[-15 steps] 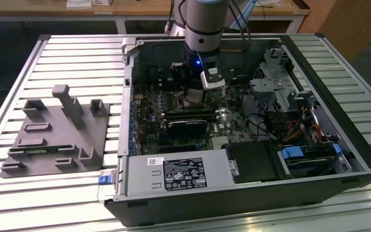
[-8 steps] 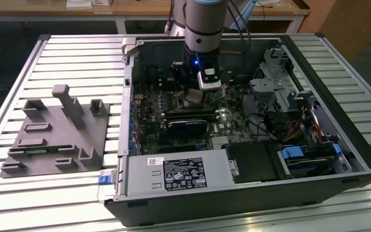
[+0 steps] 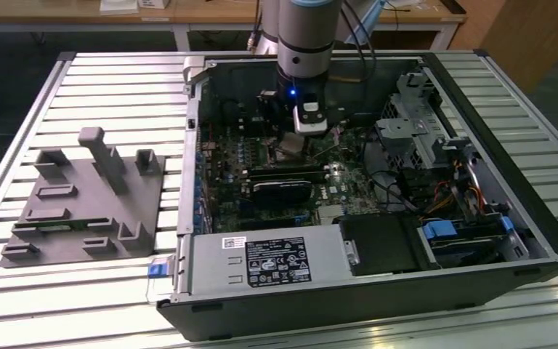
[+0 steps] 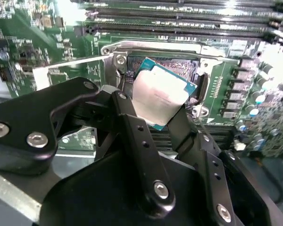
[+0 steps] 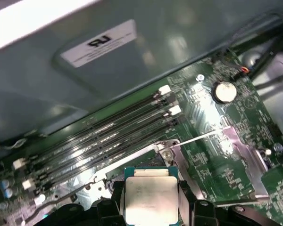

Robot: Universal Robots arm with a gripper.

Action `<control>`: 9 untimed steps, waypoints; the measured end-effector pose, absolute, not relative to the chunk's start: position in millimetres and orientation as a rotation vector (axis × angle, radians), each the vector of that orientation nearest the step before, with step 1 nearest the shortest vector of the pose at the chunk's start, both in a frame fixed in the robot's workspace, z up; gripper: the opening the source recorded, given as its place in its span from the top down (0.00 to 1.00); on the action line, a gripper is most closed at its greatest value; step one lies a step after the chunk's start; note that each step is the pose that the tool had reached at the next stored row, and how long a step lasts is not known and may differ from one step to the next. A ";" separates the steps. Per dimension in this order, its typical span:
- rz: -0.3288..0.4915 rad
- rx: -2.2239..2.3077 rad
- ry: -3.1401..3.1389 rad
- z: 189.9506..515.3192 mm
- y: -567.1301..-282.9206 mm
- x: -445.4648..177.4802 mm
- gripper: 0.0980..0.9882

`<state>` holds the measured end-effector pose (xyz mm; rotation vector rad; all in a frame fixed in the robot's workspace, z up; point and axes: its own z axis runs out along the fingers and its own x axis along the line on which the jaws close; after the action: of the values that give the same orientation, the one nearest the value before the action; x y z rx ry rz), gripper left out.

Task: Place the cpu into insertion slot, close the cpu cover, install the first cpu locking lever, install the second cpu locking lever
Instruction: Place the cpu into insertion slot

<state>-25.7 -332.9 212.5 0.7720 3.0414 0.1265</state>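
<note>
My fingers [image 4: 132, 122] are closed on the cpu [image 4: 160, 96] – one black finger on each of two opposite edges, its pale metal top facing the cameras in both wrist views. In the first wrist view the cpu [image 5: 151, 200] sits square between my fingers [image 5: 114, 200], its green edge showing around the metal lid. I hold it over the insertion slot [image 4: 181, 68], whose dark centre and silver rim show just behind the chip in the second wrist view; there the chip looks tilted against the slot, and I cannot tell whether any part of it touches the socket. The cpu cover [image 5: 243, 143] is swung open – a thin silver frame lying out beside the slot with green board showing through its window. The long black memory slots [image 5: 108, 136] run just beside the socket, and a coin cell battery [image 5: 225, 92] sits near the cover. In the exterior view my arm [image 3: 298, 43] reaches down into the open computer case [image 3: 511, 218], above the motherboard [image 3: 259, 182]. The case lies on the slatted bench [image 3: 114, 80], and a grey fixture [image 3: 85, 203] stands on the bench at the exterior view's left, apart from the case.
</note>
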 end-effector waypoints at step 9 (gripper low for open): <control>0.121 1.001 2.967 210.8 -333.0 -25.7 0.50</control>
<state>-25.7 -333.0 210.8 1.0009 2.9666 0.1209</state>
